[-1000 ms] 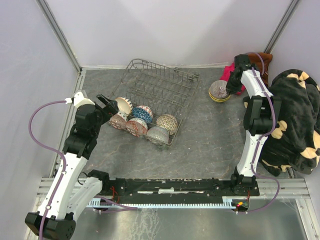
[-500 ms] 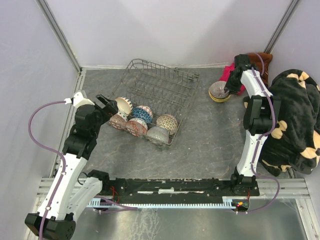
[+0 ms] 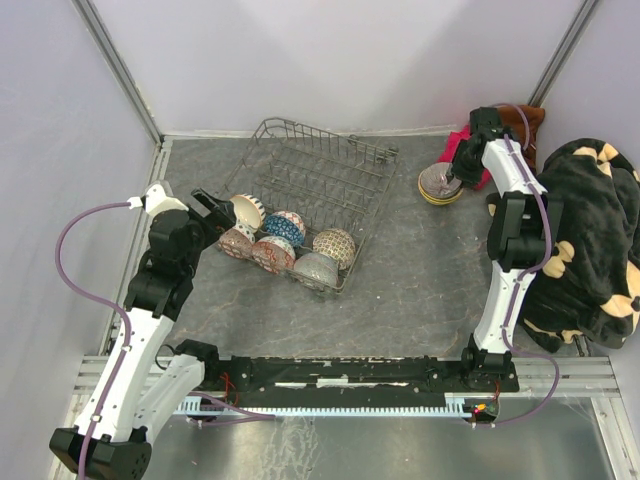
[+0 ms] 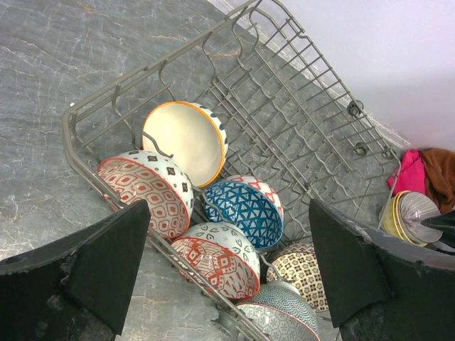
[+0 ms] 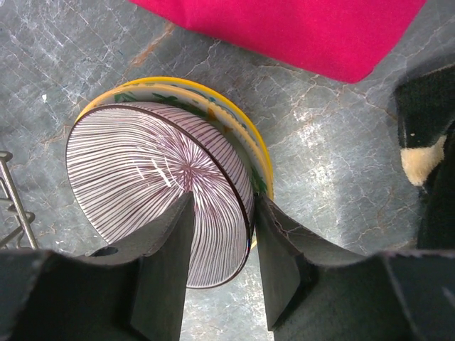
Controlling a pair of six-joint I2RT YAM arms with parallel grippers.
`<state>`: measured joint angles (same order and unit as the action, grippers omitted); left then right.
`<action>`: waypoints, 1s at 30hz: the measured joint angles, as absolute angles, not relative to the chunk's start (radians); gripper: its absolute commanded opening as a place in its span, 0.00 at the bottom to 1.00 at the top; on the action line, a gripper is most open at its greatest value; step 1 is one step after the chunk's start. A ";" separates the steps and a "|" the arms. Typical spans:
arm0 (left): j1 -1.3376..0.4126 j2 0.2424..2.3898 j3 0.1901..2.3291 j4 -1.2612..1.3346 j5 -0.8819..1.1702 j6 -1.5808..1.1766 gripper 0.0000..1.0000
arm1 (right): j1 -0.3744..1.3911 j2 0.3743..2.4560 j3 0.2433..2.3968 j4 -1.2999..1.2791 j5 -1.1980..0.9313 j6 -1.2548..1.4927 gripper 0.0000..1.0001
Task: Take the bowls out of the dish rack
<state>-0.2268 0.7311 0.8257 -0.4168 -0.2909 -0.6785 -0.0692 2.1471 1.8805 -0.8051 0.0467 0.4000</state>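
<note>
The grey wire dish rack (image 3: 320,170) lies on the table, and its wires also fill the left wrist view (image 4: 298,92). Several patterned bowls lie in its near end: a cream one (image 4: 185,138), a red one (image 4: 146,192), a blue one (image 4: 245,209) and others. My left gripper (image 3: 215,215) is open and empty, just above the rack's near-left corner (image 4: 229,213). My right gripper (image 3: 452,178) is opening around the rim of a purple-striped bowl (image 5: 156,192), one finger inside and one outside (image 5: 224,202). That bowl rests tilted in a yellow bowl (image 5: 213,92) on the table right of the rack.
A pink cloth (image 5: 298,28) lies just behind the stacked bowls. A black-and-cream blanket (image 3: 580,240) is piled at the right edge, with a brown object (image 3: 525,120) behind the right arm. Walls close in the left, back and right sides.
The right gripper has begun to open around the rim of the purple-striped bowl in the yellow bowl. The left arm has hardly moved.
</note>
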 measured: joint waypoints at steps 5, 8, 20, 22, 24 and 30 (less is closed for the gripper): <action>-0.227 0.731 0.826 -0.417 -0.290 -0.679 0.99 | -0.072 2.122 1.869 -0.809 0.071 0.395 0.48; -0.227 0.731 0.826 -0.417 -0.290 -0.679 0.99 | -0.075 2.106 1.864 -0.811 0.087 0.392 0.48; -0.227 0.731 0.826 -0.417 -0.290 -0.679 0.99 | -0.074 2.010 1.764 -0.793 0.115 0.377 0.48; -0.227 0.731 0.826 -0.417 -0.292 -0.679 0.99 | -0.066 1.962 1.726 -0.784 0.113 0.371 0.48; -0.227 0.731 0.826 -0.417 -0.302 -0.679 0.99 | -0.053 1.909 1.711 -0.772 0.114 0.356 0.48; -0.227 0.731 0.826 -0.425 -0.339 -0.679 0.99 | 0.090 1.763 1.726 -0.691 0.126 0.280 0.49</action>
